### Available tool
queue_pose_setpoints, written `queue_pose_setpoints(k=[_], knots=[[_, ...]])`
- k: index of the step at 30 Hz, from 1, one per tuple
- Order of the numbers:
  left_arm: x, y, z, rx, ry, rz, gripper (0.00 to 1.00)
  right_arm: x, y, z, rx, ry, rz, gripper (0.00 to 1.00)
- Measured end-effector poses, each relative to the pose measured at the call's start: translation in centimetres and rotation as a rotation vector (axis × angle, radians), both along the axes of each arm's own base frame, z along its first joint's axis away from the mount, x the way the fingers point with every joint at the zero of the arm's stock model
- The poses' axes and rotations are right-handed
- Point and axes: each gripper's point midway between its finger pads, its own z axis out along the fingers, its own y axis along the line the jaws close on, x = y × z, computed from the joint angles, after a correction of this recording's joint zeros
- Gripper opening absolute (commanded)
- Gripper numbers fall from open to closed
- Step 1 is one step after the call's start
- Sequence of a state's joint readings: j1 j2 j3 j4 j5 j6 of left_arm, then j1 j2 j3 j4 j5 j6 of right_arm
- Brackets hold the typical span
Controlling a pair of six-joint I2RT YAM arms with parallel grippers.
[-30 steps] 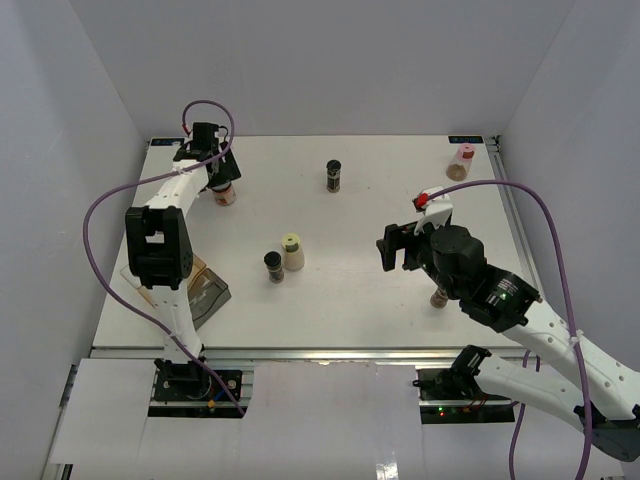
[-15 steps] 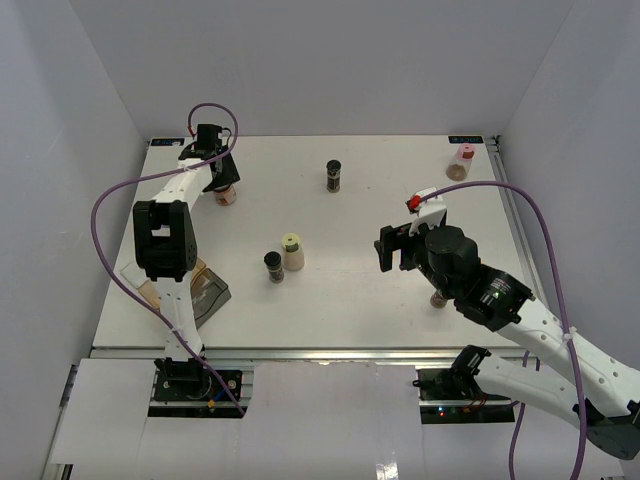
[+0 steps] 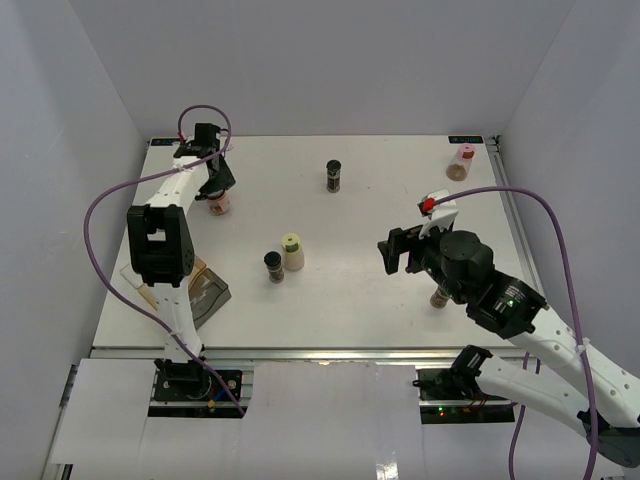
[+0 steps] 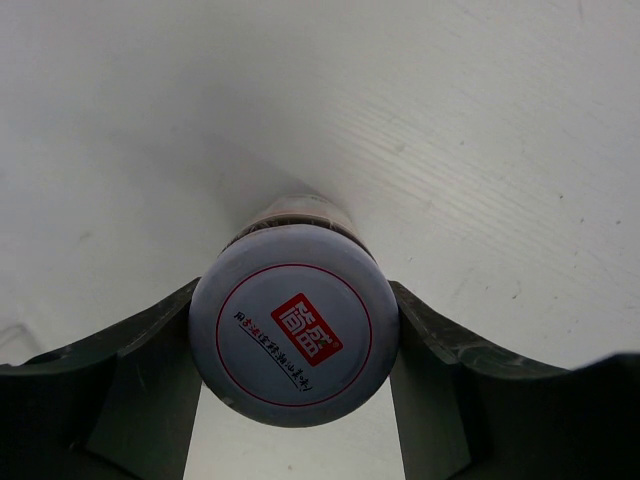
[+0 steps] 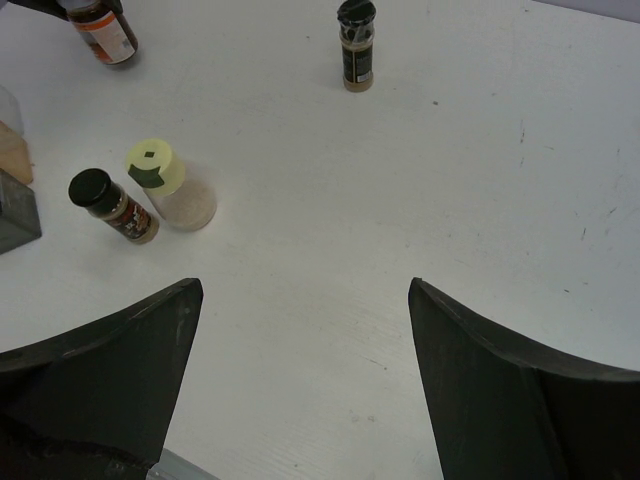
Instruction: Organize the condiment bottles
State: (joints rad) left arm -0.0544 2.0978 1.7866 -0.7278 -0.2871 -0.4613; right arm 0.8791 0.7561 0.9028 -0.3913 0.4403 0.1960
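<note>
My left gripper (image 3: 212, 182) is at the table's far left, shut on a jar with a white, red-logo cap (image 4: 295, 335); both fingers touch the cap's sides. That jar, with an orange label (image 5: 103, 30), also shows in the top view (image 3: 217, 203). My right gripper (image 3: 397, 250) is open and empty over the bare table right of centre (image 5: 305, 300). A cream-capped jar (image 3: 291, 251) and a small black-capped jar (image 3: 273, 266) stand together mid-table. Another black-capped jar (image 3: 333, 176) stands at the far middle, a pink-capped jar (image 3: 461, 163) at the far right. One more jar (image 3: 439, 297) peeks out under my right arm.
A grey rectangular box (image 3: 205, 290) with a clear container beside it sits at the near left, by the left arm. The table's raised rail (image 3: 505, 190) runs along the right edge. White walls close in the back and both sides.
My left gripper has drawn the white-capped jar a little nearer and to the left. My right arm has shifted slightly to the right, still open.
</note>
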Motion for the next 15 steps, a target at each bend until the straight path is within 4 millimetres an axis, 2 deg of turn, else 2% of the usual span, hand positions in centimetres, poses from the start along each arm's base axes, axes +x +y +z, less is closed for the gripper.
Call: queue_pose_setpoints(k=[4, 9, 11, 15], knots=[[-2.1, 1.4, 3.3, 0.032, -0.014, 0.075, 0.0, -0.6, -0.2, 0.5, 0.036, 0.002, 0.01, 0.9], [-5.1, 4.0, 9.6, 0.043, -0.117, 0.184, 0.0, -1.2, 0.0, 0.7, 0.072, 0.019, 0.028, 0.9], [-7.5, 5.8, 11.3, 0.039, -0.152, 0.242, 0.0, -1.4, 0.2, 0.5, 0.078, 0.03, 0.037, 0.9], [-12.6, 9.7, 12.2, 0.048, -0.158, 0.363, 0.0, -1.8, 0.3, 0.0, 0.071, 0.055, 0.054, 0.9]])
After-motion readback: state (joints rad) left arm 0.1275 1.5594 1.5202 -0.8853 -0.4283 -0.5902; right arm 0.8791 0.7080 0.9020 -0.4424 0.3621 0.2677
